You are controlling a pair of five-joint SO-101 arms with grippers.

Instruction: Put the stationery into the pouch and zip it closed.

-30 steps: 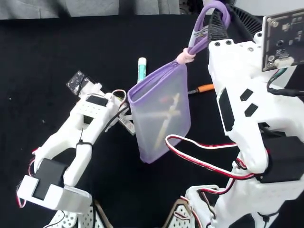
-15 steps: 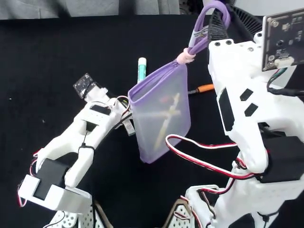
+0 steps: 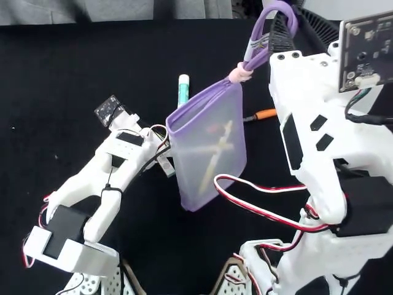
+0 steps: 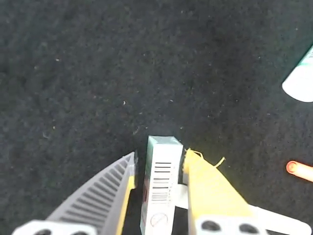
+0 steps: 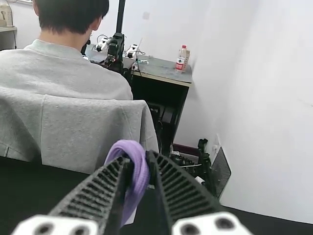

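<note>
Light is even and diffuse, from above. You get no hard shadows on the matte black table (image 3: 61, 80). The white right arm (image 3: 307, 141) reads bright without glare. Light passes through the translucent pouch (image 3: 209, 153). The box (image 4: 160, 186) is lit on top and shaded alongside. The wall (image 5: 264, 98) is bright.

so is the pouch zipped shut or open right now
Open: the purple pouch hangs by its strap from the right gripper, and its top edge gapes as a wide mouth, not drawn together.
</note>
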